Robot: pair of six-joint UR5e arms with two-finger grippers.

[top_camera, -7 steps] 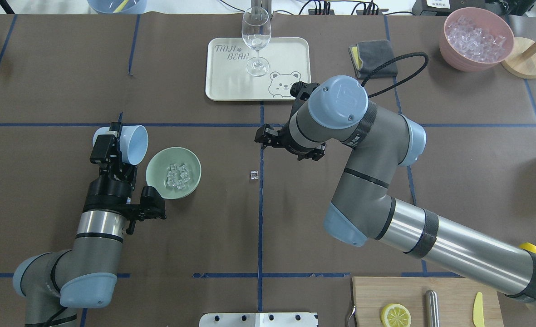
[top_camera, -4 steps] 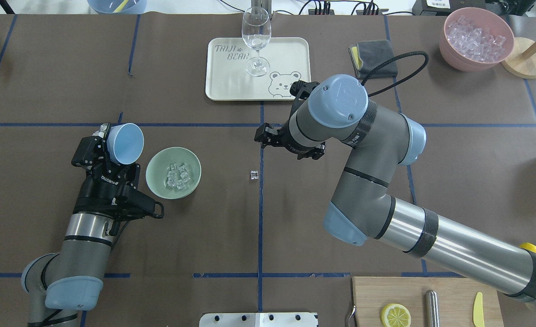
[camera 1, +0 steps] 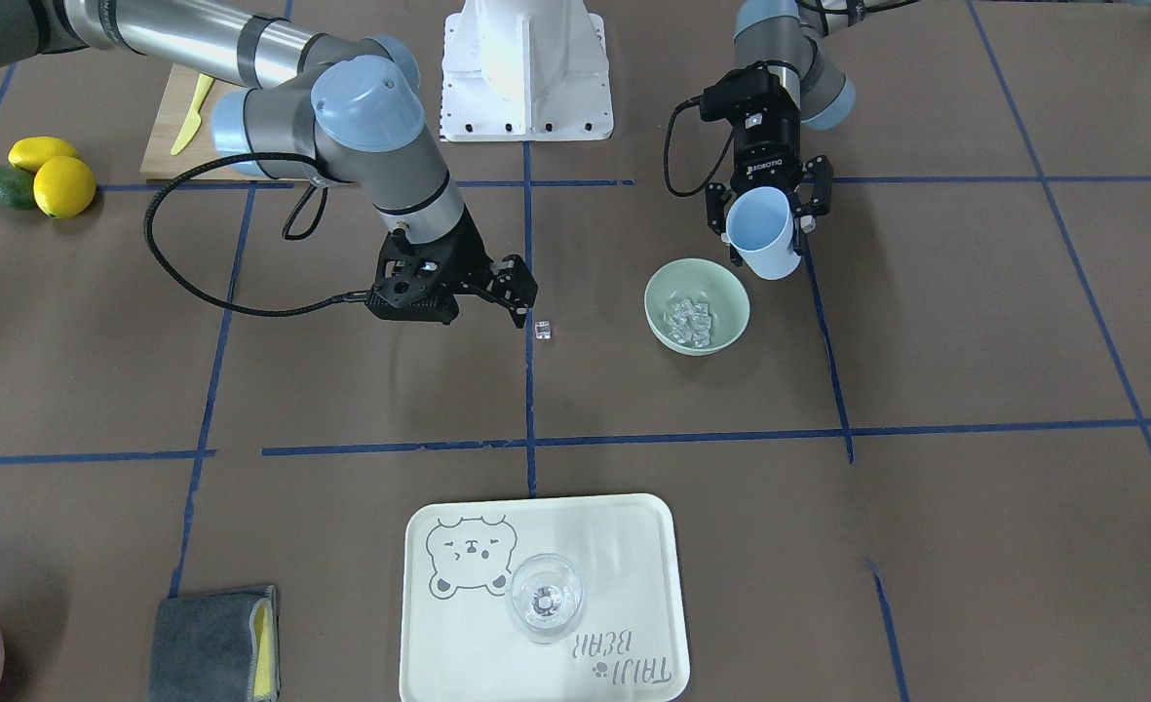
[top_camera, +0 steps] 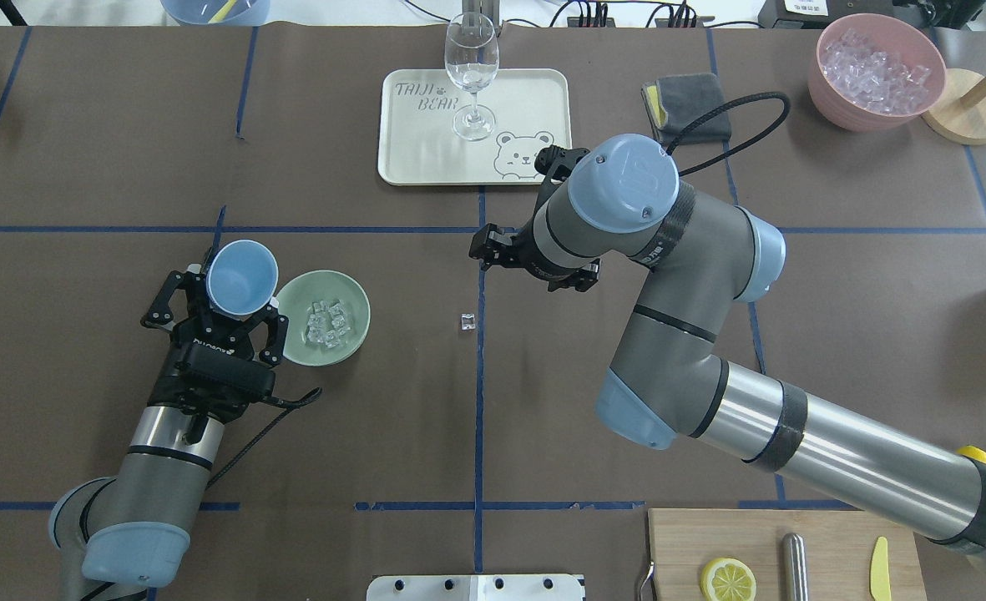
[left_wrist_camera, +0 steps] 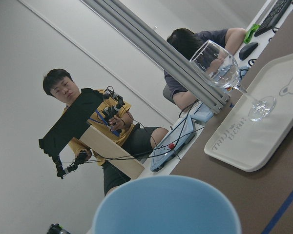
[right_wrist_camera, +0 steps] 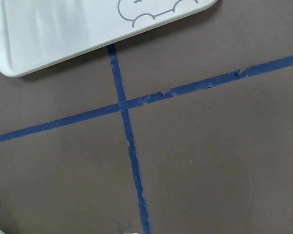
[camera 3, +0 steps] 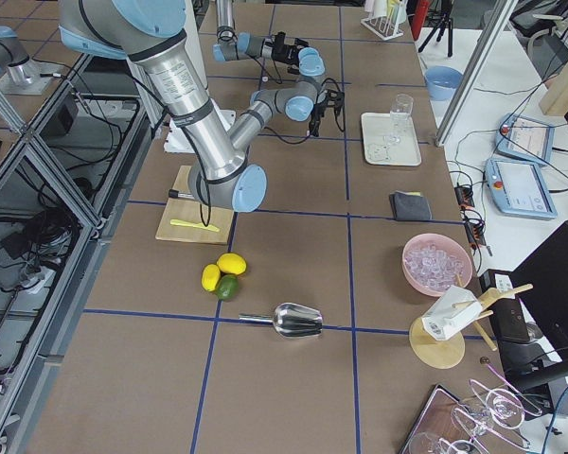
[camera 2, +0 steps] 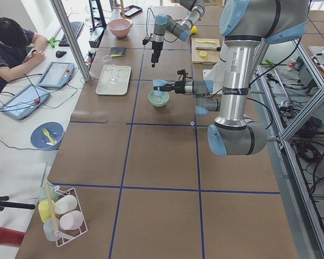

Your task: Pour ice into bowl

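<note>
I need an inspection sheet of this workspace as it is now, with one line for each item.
Surface: brown table with blue tape lines; two stray ice cubes lie on it.
Job's things: bowl holds the ice; light blue cup held upright beside it, no ice seen inside.
Clutter: tray with wine glass; grey cloth; pink tub of ice; cutting board with lemon slice.
Grippers: left tool shut on the cup; right tool open, empty, above the table.
Cables: black cable loops beside the right arm.
Surroundings: operator seated at a side desk.
</note>
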